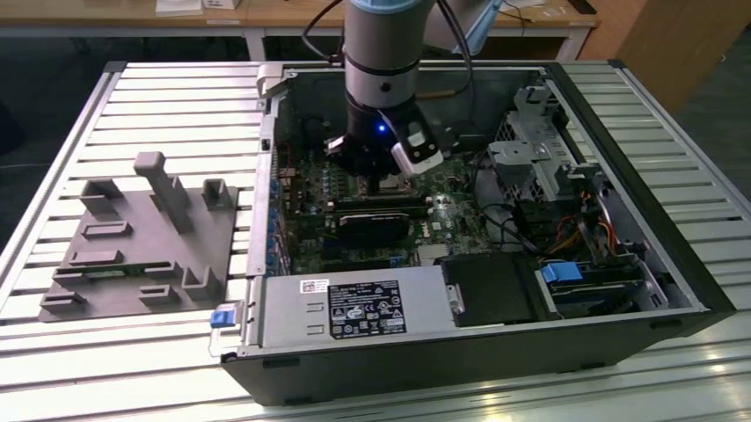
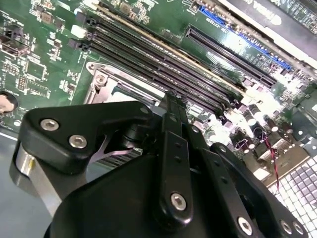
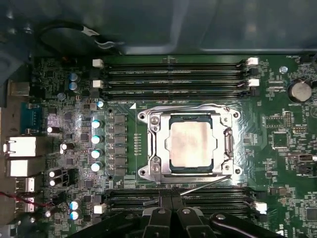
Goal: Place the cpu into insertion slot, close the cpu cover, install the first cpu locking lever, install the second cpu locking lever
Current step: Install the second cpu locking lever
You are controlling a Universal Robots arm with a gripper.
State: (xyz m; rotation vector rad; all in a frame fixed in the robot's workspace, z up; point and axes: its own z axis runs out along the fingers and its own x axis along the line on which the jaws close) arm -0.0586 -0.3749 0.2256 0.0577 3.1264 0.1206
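The flat square silver-grey cpu sits in the black-framed insertion slot on the green circuit board, with the thin silvery metal cpu cover lying flat around it. The black gripper hovers just beside the socket's edge, fingers pressed together and empty.

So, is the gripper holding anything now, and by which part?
Nothing appears held. In the first wrist view the gripper sits beside the socket, while the cpu lies seated under the cpu cover.

Worktop: slatted metal. Carries grey fixture block at left of frame, open computer case centre to right, lying on its side.
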